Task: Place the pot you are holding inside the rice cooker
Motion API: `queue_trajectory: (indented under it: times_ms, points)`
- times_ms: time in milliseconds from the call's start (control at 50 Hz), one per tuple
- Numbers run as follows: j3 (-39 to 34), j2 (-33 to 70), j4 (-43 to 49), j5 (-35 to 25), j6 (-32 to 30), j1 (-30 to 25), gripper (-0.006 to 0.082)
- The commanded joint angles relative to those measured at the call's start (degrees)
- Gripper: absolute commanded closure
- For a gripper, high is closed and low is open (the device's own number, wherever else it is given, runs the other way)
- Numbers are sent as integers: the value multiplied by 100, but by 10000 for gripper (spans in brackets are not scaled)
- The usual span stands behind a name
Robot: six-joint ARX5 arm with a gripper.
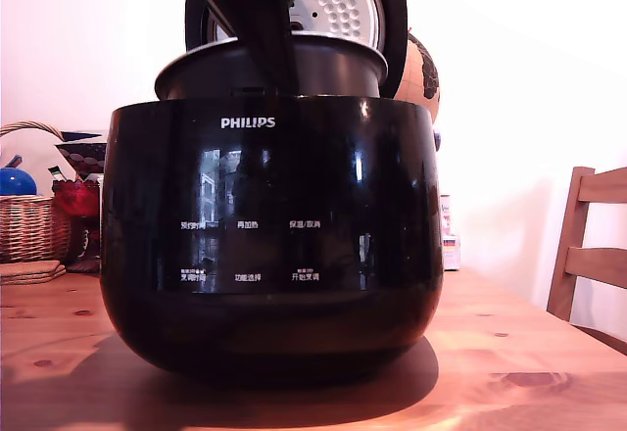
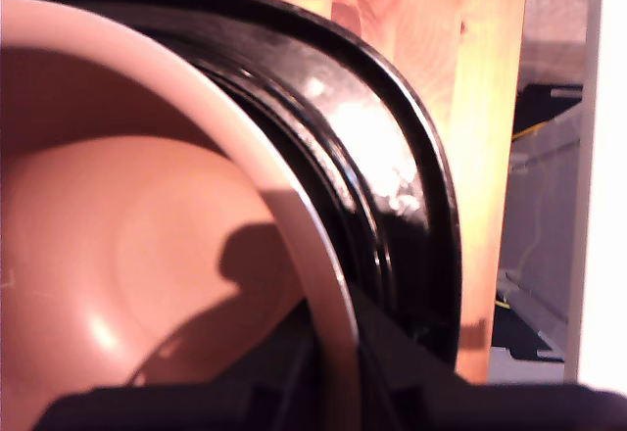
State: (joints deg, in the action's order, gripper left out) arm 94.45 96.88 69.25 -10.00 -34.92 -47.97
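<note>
Standing nearest in the exterior view, the large glossy black rounded rice cooker (image 1: 272, 245), marked PHILIPS with white Chinese button labels, rests on a warm knotty wooden table (image 1: 529, 372). Just above its top edge sits the round matte grey-black pot (image 1: 269, 71) with flared rim, partly lowered into the cooker's opening, its rim and upper wall still showing above the body. A dark gripper (image 1: 265, 34) comes down from above onto the pot's rim near the middle of the view. In the wrist view the jaws straddle the pot's pale rim (image 2: 294, 225), one finger inside and one outside, clamped on it; the pot's inside looks pinkish-brown there, and the cooker's shiny black collar (image 2: 392, 167) curves just outside the rim. Behind the pot, the cooker's round lid (image 1: 338, 0) stands open, showing its dimpled silver inner plate. Farther back on the exterior view's left stand a woven wicker basket (image 1: 29, 225) and a red container (image 1: 76, 199). On the exterior view's right, a wooden chair back (image 1: 588, 255) rises beside the table against a white wall.
</note>
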Motion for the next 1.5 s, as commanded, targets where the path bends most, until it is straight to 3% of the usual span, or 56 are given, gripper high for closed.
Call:
queue_trajectory:
  times_ms: [0, 420, 860, 1280, 1480]
  points:
    - [94, 31, 146, -155, 46, -133, 788]
    - [94, 195, 179, -79, 107, -269, 788]
    - [94, 203, 116, 708, 111, -501, 788]
    - [94, 203, 140, 592, 302, -551, 788]
    - [94, 203, 210, 267, 302, -538, 738]
